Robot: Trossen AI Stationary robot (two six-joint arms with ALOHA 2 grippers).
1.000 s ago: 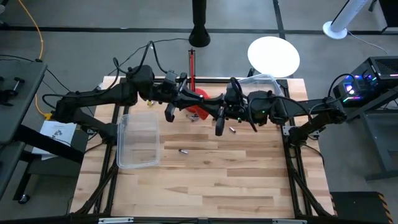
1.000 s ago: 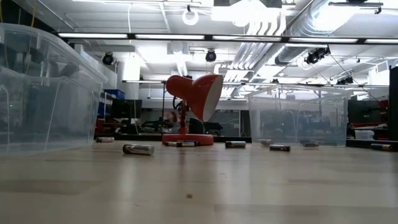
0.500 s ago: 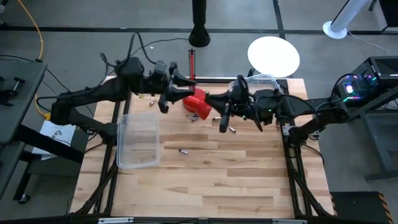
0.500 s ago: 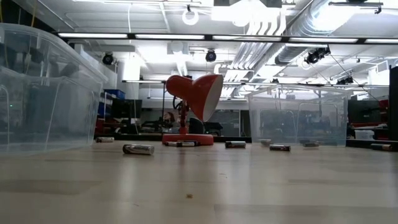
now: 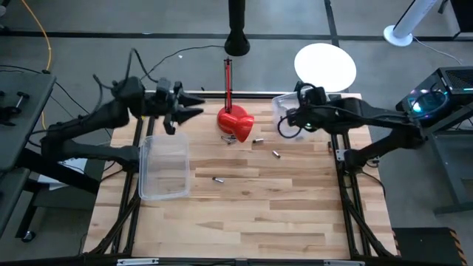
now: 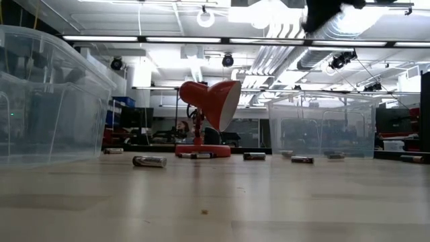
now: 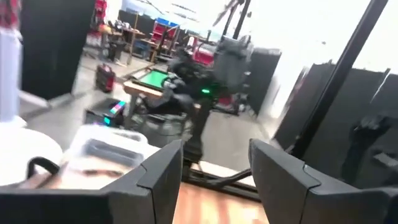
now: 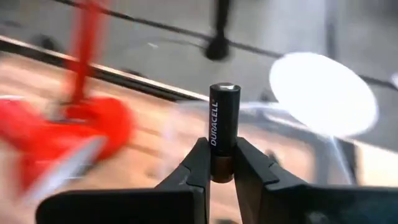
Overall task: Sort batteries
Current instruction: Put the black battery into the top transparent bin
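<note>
At the far left of the wooden surface (image 5: 244, 214), the left gripper (image 5: 194, 106) hangs above the back edge, its jaws spread open and empty, pointing toward the middle. Just in front of it, a clear plastic bin (image 5: 163, 167) sits along the left side of the surface; in the low view this bin (image 6: 47, 101) fills the left edge.

Toward the middle, one battery (image 5: 219, 179) lies alone on the boards, near the bin's right wall; in the low view it is the closest battery (image 6: 149, 161). Behind it stands a red desk lamp (image 5: 235, 122), seen from table height as a lamp (image 6: 209, 111) with its shade tilted. More batteries (image 5: 259, 140) lie scattered just right of the lamp's base, and another (image 5: 276, 154) a little farther forward.

On the right, the right gripper (image 5: 284, 127) hovers above a second clear bin (image 5: 310, 100) at the back right corner. Its jaws are clamped on a black and copper battery (image 8: 223, 130), held upright by its lower end.
</note>
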